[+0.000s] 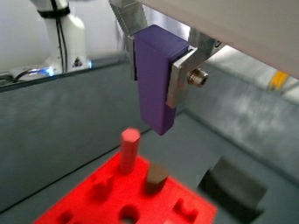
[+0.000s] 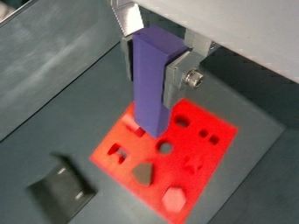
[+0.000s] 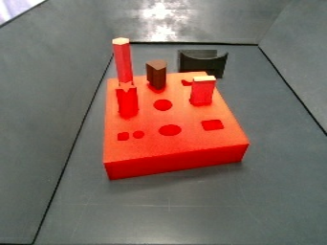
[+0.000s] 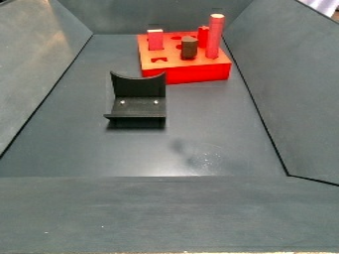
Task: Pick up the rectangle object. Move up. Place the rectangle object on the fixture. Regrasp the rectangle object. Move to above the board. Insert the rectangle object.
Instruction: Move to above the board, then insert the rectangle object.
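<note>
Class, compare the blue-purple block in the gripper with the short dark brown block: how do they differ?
The rectangle object is blue-purple; the dark brown block is brown. The rectangle object is long and hangs above the board in the gripper; the dark brown block is short and stands on the board. Both are upright.

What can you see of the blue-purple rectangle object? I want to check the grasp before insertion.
The rectangle object is a plain, matte blue-purple elongated block with sharp edges. In both wrist views it hangs upright, long axis vertical, its upper part clamped in the gripper; one silver finger lies flat against its side. Its lower end is free, touching nothing, hanging above the board. Neither side view shows it.
</note>
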